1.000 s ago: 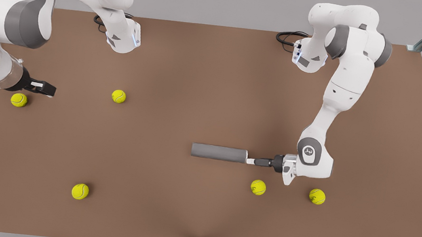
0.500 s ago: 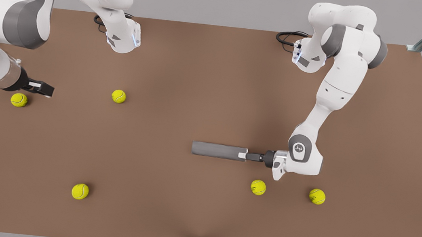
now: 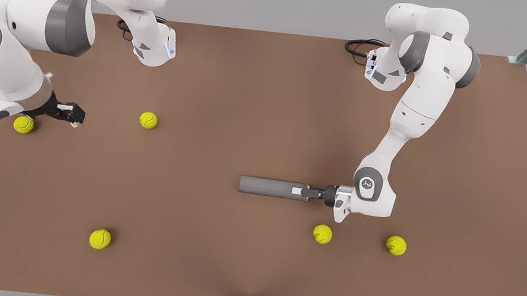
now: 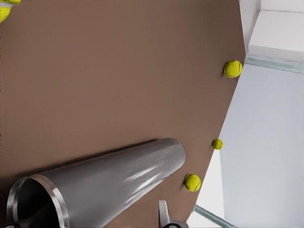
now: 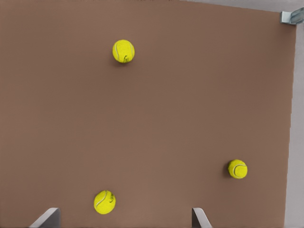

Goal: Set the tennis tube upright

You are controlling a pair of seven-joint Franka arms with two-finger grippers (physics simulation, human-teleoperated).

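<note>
The tennis tube (image 3: pixel 271 188) lies flat on the brown table (image 3: pixel 250 90), right of centre in the front view, with its silvery-rimmed open end (image 4: pixel 35 197) toward the front view's right. My left gripper (image 3: pixel 301 192) reaches in from that side, open, its fingers astride the rimmed end. In the left wrist view the grey tube (image 4: pixel 118 180) runs away from the camera, and one fingertip (image 4: pixel 164 214) stands just beside its wall. My right gripper (image 3: pixel 75 115) hovers open at the front view's far left, with nothing between its fingers (image 5: pixel 199 216).
Several yellow tennis balls lie scattered: one (image 3: pixel 23 124) under the right arm, one (image 3: pixel 148 120) beside it, one (image 3: pixel 100 238) near the front, two (image 3: pixel 322 234) (image 3: pixel 396 245) just in front of the left gripper. Both arm bases stand at the far edge.
My left gripper has slid toward the front view's left, its fingers now over the tube's end. The right arm has swung, carrying its gripper slightly to the front view's right.
</note>
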